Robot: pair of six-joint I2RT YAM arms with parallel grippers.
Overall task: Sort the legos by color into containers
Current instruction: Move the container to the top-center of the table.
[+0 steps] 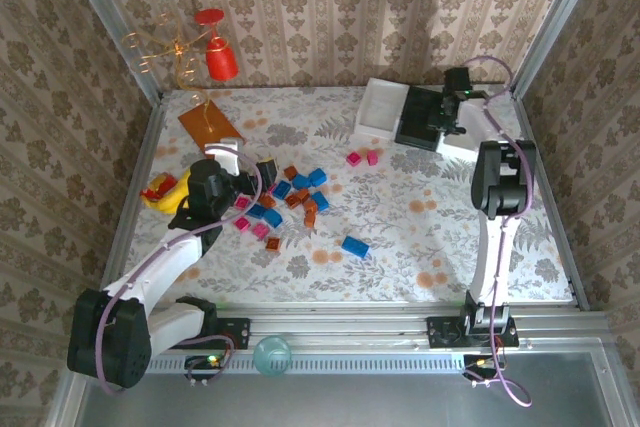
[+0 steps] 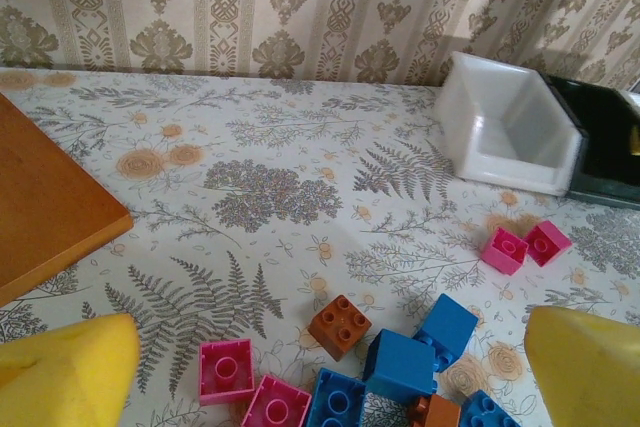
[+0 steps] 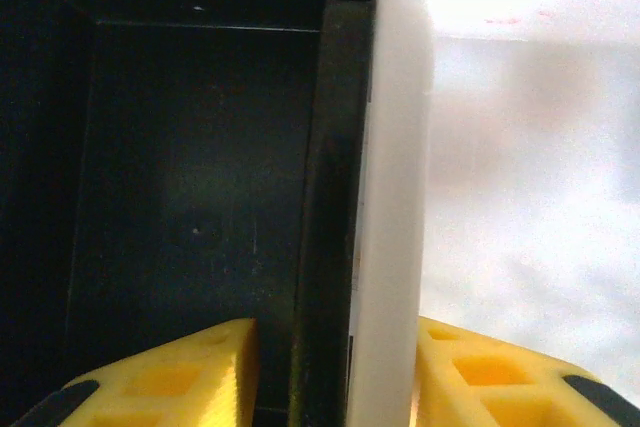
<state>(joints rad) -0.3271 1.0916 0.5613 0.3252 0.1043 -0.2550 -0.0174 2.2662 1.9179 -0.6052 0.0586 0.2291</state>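
- Left gripper (image 2: 330, 362) is spread and empty; the legos (image 2: 340, 325) lie just ahead, nearest this arm.
- Right gripper (image 3: 335, 367) straddles the touching walls of the black tray (image 3: 180, 197) and white tray (image 3: 520, 207); I cannot tell if it's pinching.

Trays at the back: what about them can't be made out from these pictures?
1. Black tray, right wrist view: the inside is too dark to read and is cut off by the picture's edges.
2. Right-hand white tray, right wrist view: washed out by glare. In the top view it is mostly covered by the right arm.
3. Right claw, right wrist view: it straddles both trays' walls, but whether it is pinching them is unclear.
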